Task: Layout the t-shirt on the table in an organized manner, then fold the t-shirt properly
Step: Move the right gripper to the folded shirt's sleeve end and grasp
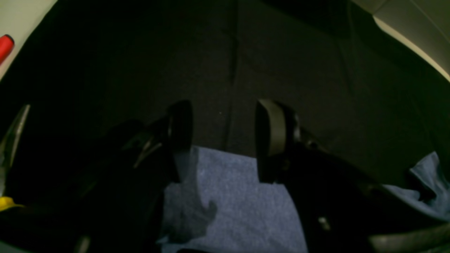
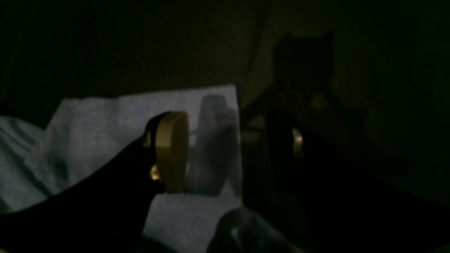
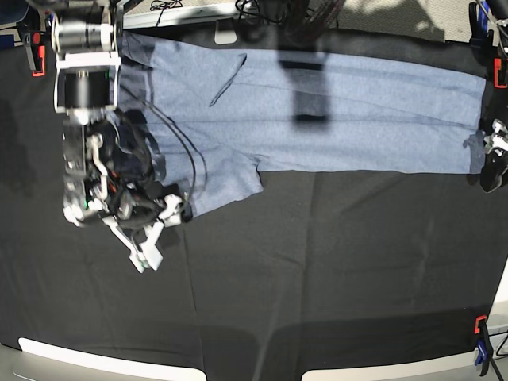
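The t-shirt (image 3: 357,119) lies as a long flat blue-grey band across the far part of the black table (image 3: 317,262), with a sleeve flap reaching toward me at its left end. No lettering shows. My right gripper (image 3: 176,213) is open at the sleeve's lower corner. In the right wrist view the gripper (image 2: 226,119) straddles the shirt's corner (image 2: 91,133): the tan pad (image 2: 172,151) is over cloth, the other finger over the table. My left gripper (image 3: 488,163) is at the shirt's right end. In the left wrist view it (image 1: 225,105) is open over the shirt's edge (image 1: 232,196).
Red clamps (image 3: 36,59) (image 3: 498,71) (image 3: 479,325) sit at the table's edges; one shows in the left wrist view (image 1: 5,47). The table's pale edge (image 1: 404,38) is near the left gripper. Cables and gear lie beyond the far edge (image 3: 262,12).
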